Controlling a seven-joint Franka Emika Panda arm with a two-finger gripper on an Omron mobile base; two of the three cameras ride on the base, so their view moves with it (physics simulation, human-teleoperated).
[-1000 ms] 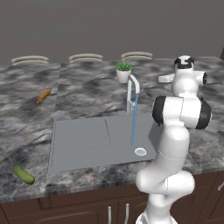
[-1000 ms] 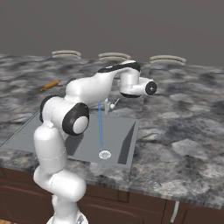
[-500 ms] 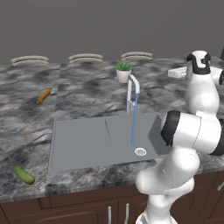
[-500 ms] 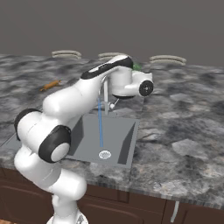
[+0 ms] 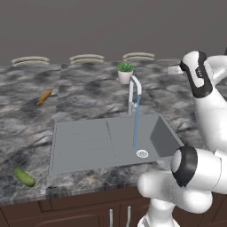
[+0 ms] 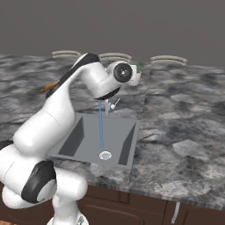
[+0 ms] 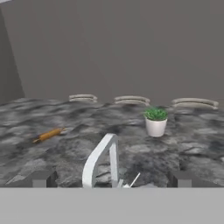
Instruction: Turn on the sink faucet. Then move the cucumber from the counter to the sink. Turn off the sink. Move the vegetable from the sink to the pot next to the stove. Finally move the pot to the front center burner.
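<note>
Already the water (image 5: 135, 124) is seen running from the faucet (image 7: 101, 159) into the sink (image 5: 84, 142), so the first step looks done. Over the last second the arm has been swung up and back, away from the faucet handle. The two fingers (image 7: 40, 178) are spread wide apart and nothing is held between them. The faucet is seen straight ahead, between the fingers and a little beyond them. The cucumber (image 5: 24, 176) is left on the counter (image 5: 26, 146), far off to the fingers' left, close to the front edge (a careless push could roll it off). Open counter is seen around it. The carrot (image 7: 49, 134) and the plant pot (image 7: 155, 121) are well apart from that path.
</note>
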